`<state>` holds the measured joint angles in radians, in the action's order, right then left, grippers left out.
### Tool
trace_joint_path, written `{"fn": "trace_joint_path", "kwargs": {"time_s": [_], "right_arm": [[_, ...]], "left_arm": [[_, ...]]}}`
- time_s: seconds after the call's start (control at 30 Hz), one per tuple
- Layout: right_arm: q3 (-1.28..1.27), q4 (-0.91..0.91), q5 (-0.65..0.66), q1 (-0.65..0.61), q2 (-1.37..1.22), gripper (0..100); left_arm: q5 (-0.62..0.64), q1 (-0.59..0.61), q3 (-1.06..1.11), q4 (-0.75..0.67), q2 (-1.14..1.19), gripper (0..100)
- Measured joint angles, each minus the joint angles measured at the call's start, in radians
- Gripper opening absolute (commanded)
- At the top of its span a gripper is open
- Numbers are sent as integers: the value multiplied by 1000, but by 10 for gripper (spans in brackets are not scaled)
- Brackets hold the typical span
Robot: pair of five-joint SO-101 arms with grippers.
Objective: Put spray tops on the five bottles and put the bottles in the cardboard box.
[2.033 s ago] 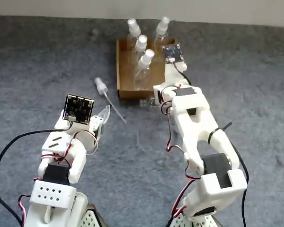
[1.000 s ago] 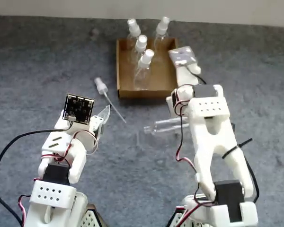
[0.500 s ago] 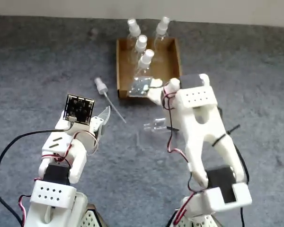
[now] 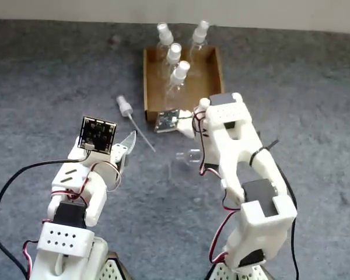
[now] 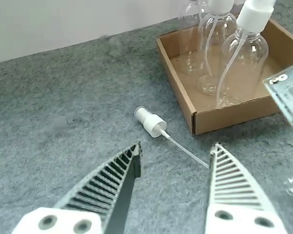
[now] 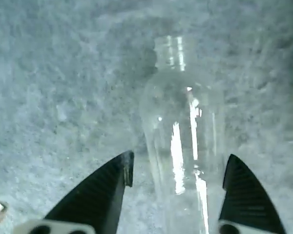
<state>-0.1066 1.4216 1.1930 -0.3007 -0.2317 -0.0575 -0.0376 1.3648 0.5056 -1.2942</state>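
— What is in the box [image 4: 212, 76]?
— Four bottles [image 4: 176, 79], all upright, each with a spray top on. The box sits in the upper middle of the high view. The bottles stand in its left half and along its far edge.

— And the fifth bottle [image 4: 189, 156]?
— It lies on its side on the carpet [image 4: 58, 76], in the middle of the frame, below the box and apart from it. Its open neck points to the left of the frame.

— Where is the loose top [image 4: 125, 106]?
— On the carpet, just left of the box. Its thin tube runs toward the lower right.

— How are the grippers?
— The right gripper [image 6: 180, 157] is over the fifth bottle with its fingers spread, one on each side of the body. I cannot tell if they touch it. The left gripper [image 5: 176, 151] is in the lower left of the high view, near the end of the tube. It is only partly open and holds nothing.

— Is there any writing?
— The print on the two small boards [image 4: 97, 133] is too small to read.

— What differs from before?
— Two seconds ago the right arm was stretched toward the box, and the fifth bottle lay just at the box's front wall. Now this bottle lies lower in the frame, and the wrist is turned to the left over it. The left arm, the loose top and the four bottles have not moved.
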Motion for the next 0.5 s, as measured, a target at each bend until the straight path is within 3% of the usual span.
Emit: {"fn": "trace_joint_path", "kwargs": {"time_s": [0.2,0.5], "right_arm": [[-11,-48,-261,-26,-5,104],[-163,-252,-671,-44,29,39]], "left_arm": [[0,0,0,0,0,171],[0,0,0,0,0,171]]}}
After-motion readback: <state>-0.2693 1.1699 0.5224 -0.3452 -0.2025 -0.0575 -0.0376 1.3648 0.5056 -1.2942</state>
